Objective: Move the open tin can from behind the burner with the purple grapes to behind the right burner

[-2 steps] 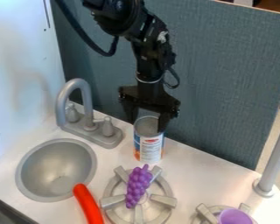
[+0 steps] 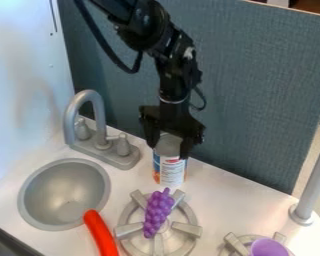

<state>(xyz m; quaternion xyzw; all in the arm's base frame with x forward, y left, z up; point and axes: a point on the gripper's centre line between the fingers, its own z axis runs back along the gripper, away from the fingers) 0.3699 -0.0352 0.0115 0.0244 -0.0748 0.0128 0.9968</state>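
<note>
Can (image 2: 170, 171) stands near panel (image 2: 256, 100), end effector (image 2: 168, 152) astride rim (image 2: 169, 156).

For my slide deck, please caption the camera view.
Black gripper, fingers apart at a can's top, behind purple toy grapes on a burner.

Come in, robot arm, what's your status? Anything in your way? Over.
Gripper: open, astride the can's top. Can: upright. Close by: faucet to one side, grapes on the burner in front. Over.
</note>
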